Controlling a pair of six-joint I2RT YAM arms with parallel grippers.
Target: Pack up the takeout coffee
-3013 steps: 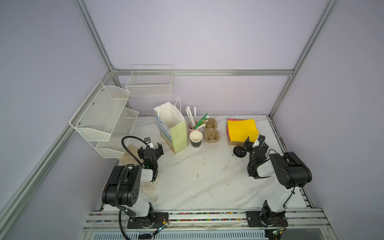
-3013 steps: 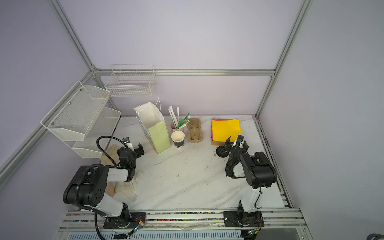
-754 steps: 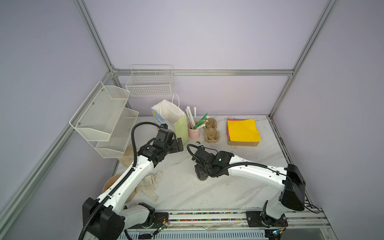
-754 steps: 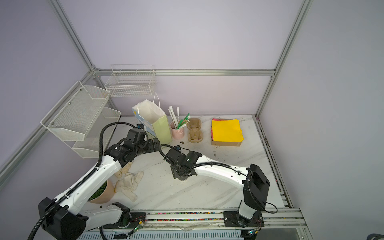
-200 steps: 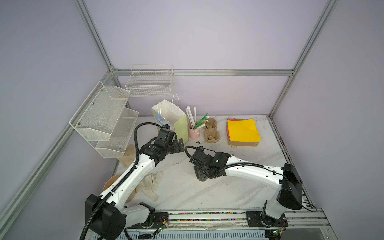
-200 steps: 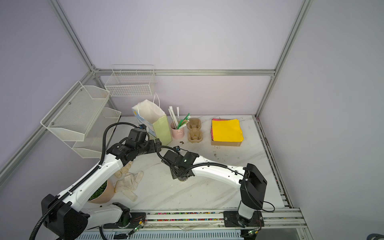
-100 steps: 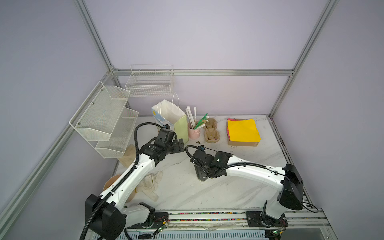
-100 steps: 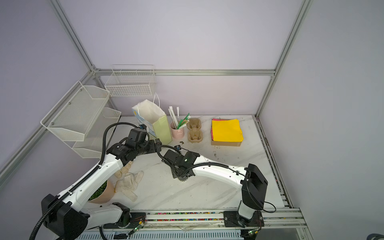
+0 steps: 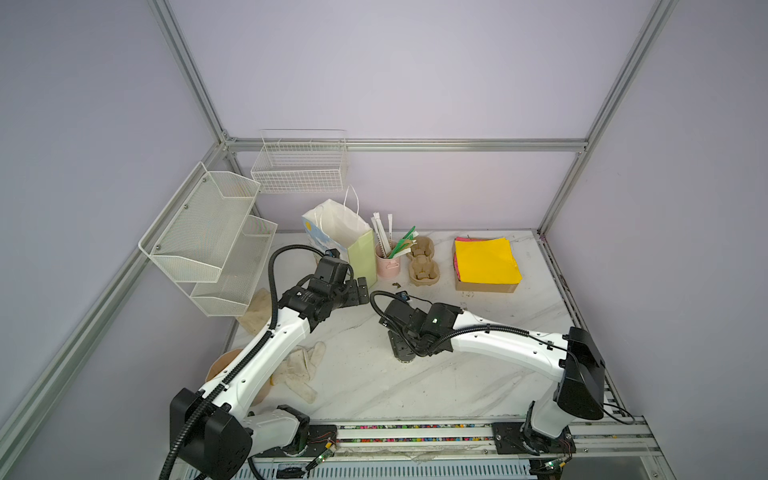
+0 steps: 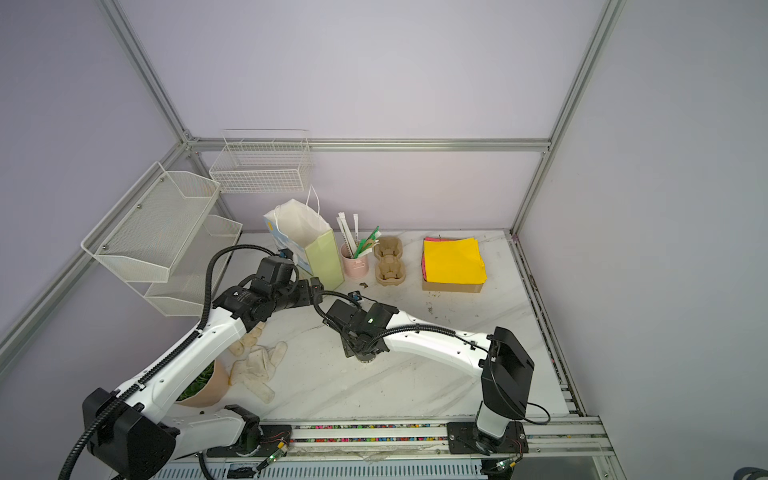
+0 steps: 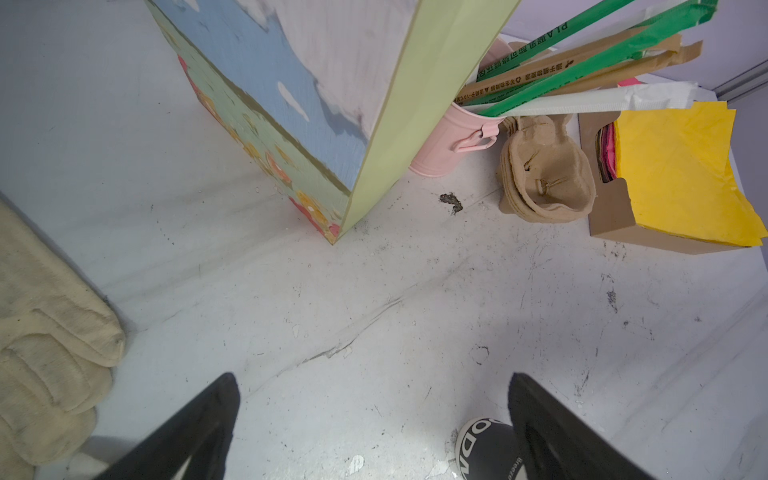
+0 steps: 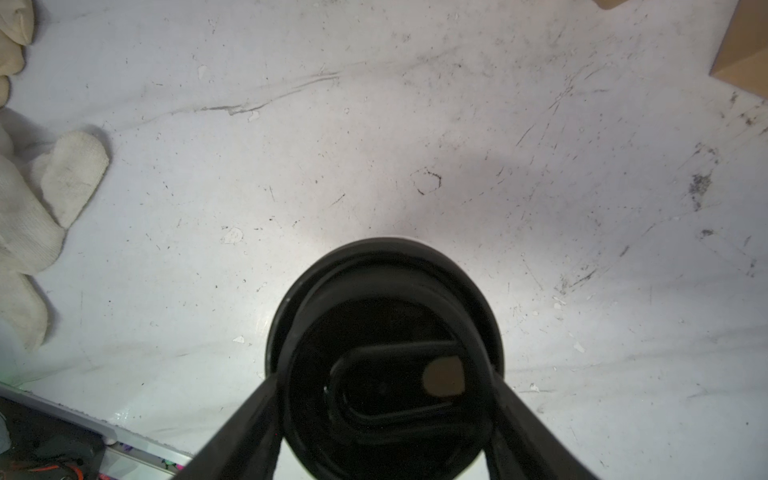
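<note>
You are roughly midway. The coffee cup point(image 11: 484, 448) stands upright near the middle of the table point(image 9: 415, 395), with its black lid point(image 12: 390, 328) on top. It is not yet in the paper bag point(image 9: 360, 257), which stands open at the back edge toward the left corner. Your right fingers point(image 12: 245, 428) clamp the lid's rim from opposite sides, though I cannot tell if it is pressed fully home. Your left fingers point(image 11: 187, 428) are spread wide and empty, well above the table just in front of the bag's near corner. By my judgement, you have yet to confirm the lid's seat and lower the capped cup into the bag.
</note>
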